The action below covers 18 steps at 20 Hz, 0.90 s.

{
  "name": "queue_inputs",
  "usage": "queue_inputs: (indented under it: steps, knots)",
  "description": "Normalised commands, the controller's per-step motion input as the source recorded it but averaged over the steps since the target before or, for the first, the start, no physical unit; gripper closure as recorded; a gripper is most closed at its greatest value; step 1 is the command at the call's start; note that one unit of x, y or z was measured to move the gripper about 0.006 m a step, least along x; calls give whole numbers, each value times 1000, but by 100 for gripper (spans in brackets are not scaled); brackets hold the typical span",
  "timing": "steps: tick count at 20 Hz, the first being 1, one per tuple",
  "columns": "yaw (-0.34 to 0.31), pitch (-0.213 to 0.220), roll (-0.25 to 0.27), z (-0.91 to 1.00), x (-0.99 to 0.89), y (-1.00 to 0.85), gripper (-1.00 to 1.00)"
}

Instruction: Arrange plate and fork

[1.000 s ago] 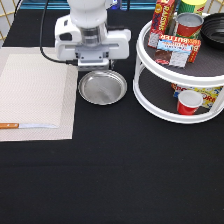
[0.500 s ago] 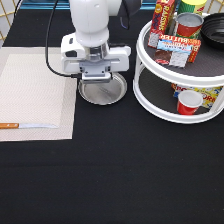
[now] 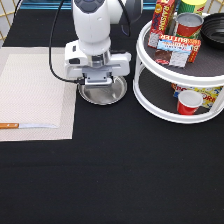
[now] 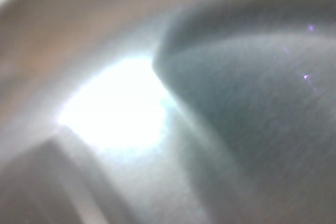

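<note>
The silver metal plate (image 3: 113, 93) lies on the black table, just to the exterior view's right of the placemat. My gripper (image 3: 98, 84) is low over the plate's upper left part and hides that side of its rim. The wrist view is filled with blurred shiny metal, the plate (image 4: 247, 100) from very close. No fork shows in either view.
A beige placemat (image 3: 35, 92) lies at the exterior view's left, with an orange-handled knife (image 3: 27, 126) near its bottom edge. A white two-tier turntable shelf (image 3: 150, 95) with cans, boxes and a red cup (image 3: 189, 102) stands at the right.
The arm has come down and toward the exterior view's bottom right onto the plate. It now covers more of the plate. The plate and the knife have not moved.
</note>
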Motion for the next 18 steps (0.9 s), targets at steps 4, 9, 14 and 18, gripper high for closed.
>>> queue_inputs:
  steps: [4,9,14,18]
  knots:
    - [22,3,0,-69,311,49,-100]
    - [21,3,0,-13,383,5,-100]
    - [5,0,0,-11,448,-65,-100]
    - [-8,0,-2,-24,406,-231,-100]
